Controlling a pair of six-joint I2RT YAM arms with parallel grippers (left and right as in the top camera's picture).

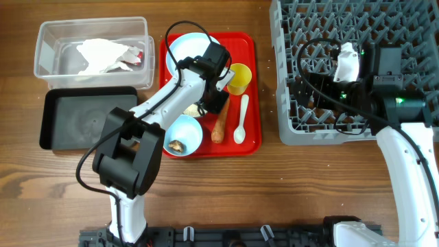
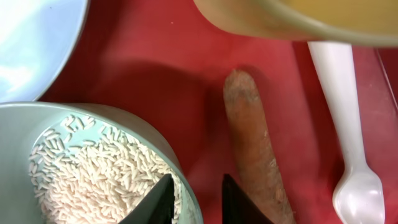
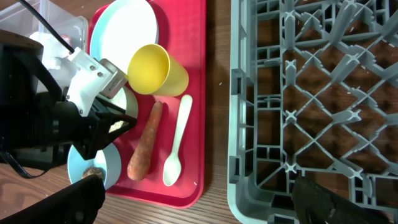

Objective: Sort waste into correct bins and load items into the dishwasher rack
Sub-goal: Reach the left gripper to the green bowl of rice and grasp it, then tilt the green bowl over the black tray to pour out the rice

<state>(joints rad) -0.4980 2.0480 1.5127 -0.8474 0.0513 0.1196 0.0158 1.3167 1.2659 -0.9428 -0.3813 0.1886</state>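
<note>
left gripper was low in the frame, fingers apart, maybe around the rice bowl rim; right gripper was spread wide.

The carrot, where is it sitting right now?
In the overhead view the carrot lies on the red tray, toward its right side, just left of the white spoon and below the yellow cup.

Wooden table bears tub, black tray, red tray, rack.
</note>
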